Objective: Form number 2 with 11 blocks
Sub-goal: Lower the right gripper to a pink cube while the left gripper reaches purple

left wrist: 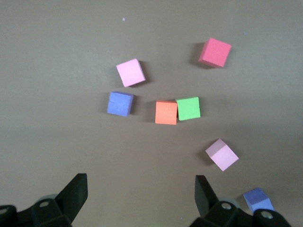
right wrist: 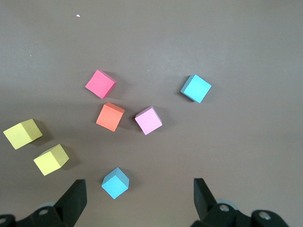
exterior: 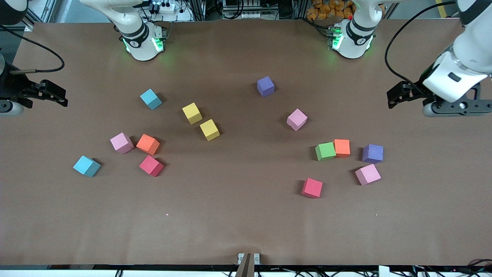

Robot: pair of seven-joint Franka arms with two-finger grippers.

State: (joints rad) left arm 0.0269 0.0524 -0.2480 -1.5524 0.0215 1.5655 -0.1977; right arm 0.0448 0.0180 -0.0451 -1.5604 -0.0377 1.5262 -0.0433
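Observation:
The blocks lie scattered and no digit 2 shows. Toward the right arm's end are a pink (exterior: 122, 142), an orange (exterior: 148, 144) and a red block (exterior: 151, 165), with two yellow ones (exterior: 191, 113) (exterior: 209, 129) nearer the middle. Toward the left arm's end are a green block (exterior: 325, 151) touching an orange one (exterior: 341, 148), a purple (exterior: 373, 153), a pink (exterior: 368, 174) and a red one (exterior: 312, 187). Another pink (exterior: 296, 119) and another purple (exterior: 265, 85) lie mid-table. My left gripper (exterior: 398, 95) (left wrist: 140, 191) and right gripper (exterior: 54, 94) (right wrist: 140, 191) hover open and empty over the table's ends.
Two teal-blue cubes lie toward the right arm's end, one (exterior: 150, 99) farther from the camera and one (exterior: 87, 166) nearer. The latter also shows in the right wrist view (right wrist: 196, 88). The brown table (exterior: 238, 223) has bare room along its front.

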